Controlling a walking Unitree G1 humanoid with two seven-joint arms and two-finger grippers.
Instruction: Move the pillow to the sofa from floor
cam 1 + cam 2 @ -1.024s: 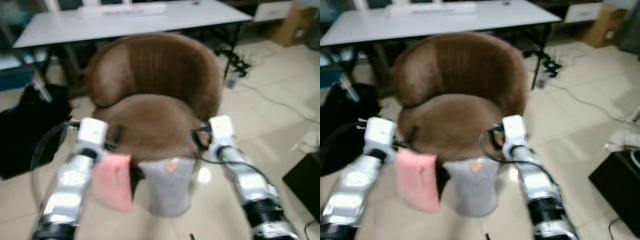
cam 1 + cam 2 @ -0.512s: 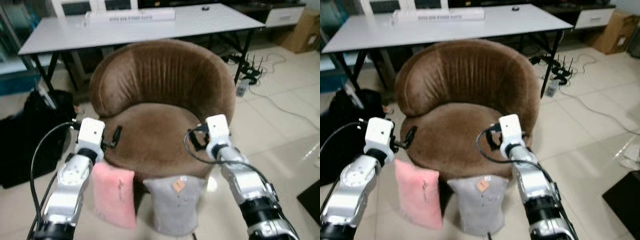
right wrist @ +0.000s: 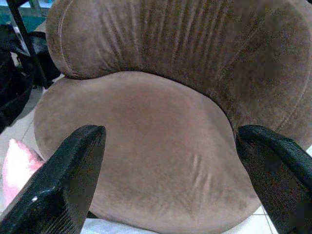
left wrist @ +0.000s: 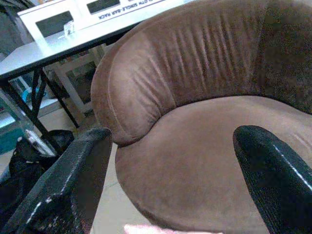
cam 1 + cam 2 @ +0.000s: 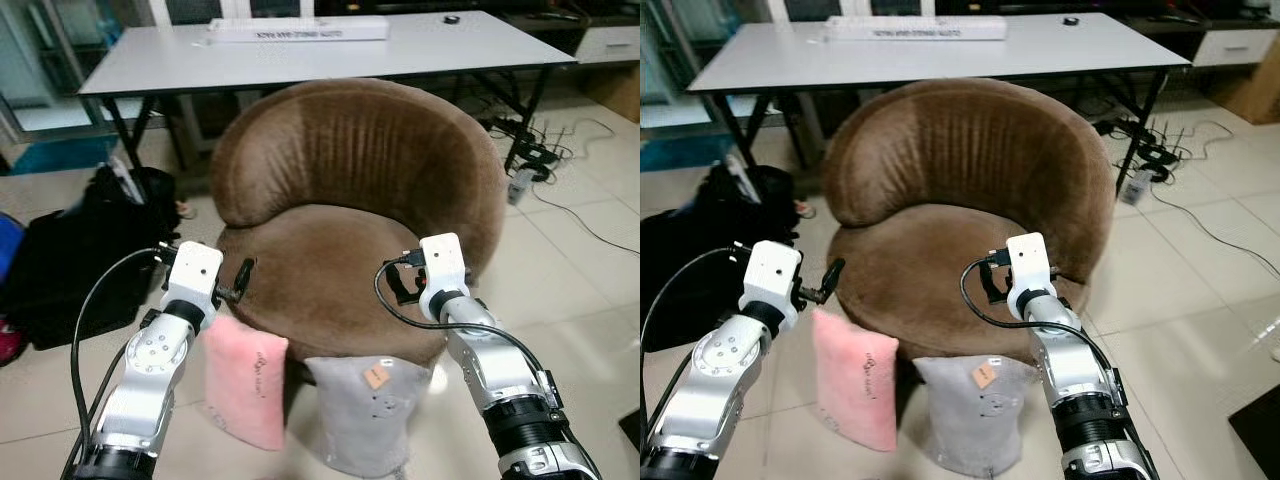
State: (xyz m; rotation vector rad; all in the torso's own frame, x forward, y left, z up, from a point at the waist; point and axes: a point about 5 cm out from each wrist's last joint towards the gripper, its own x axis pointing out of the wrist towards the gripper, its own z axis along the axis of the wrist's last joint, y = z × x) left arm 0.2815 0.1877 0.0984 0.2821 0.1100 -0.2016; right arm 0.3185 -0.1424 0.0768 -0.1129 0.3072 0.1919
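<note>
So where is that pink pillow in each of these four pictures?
Left eye view: pink pillow stands on the floor, against the brown chair's front, beside the grey pillow.
Right eye view: same spot, under the left gripper.
Left wrist view: a pink sliver at the bottom edge.
Right wrist view: a pink corner at the left edge.
Shared landmark: the brown chair's seat.

Left claw [image 4: 170,180], right claw [image 3: 170,180]: raised, fingers spread.

pink pillow [image 5: 855,379], grey pillow [image 5: 975,412], brown sofa [image 5: 960,215]
</note>
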